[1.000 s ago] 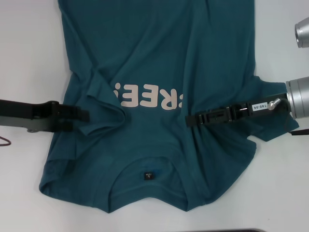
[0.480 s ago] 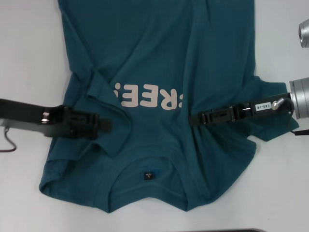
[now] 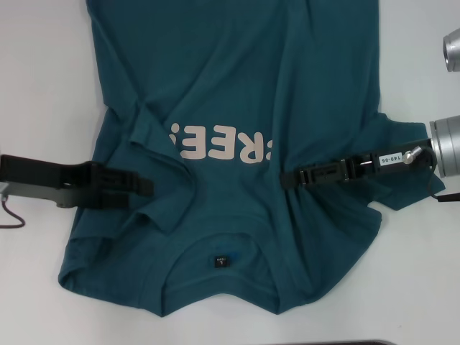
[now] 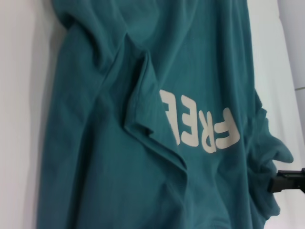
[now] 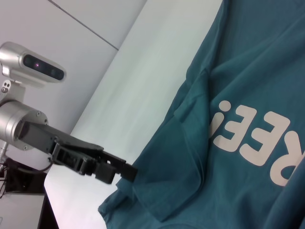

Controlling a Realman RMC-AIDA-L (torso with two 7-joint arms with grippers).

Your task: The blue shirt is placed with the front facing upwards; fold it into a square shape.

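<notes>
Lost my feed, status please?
Left gripper and right gripper low over shirt sleeves. Shirt flat, print up, left sleeve tucked inward. Nothing in the way.

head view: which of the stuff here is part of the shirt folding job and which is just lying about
Part of the job:
- dark teal-blue short-sleeved cotton T-shirt with pale "FREE!" lettering, lying front up
- left gripper, over the shirt's left sleeve area
- right gripper, over the shirt's right side

Just lying about:
- white table under the shirt
</notes>
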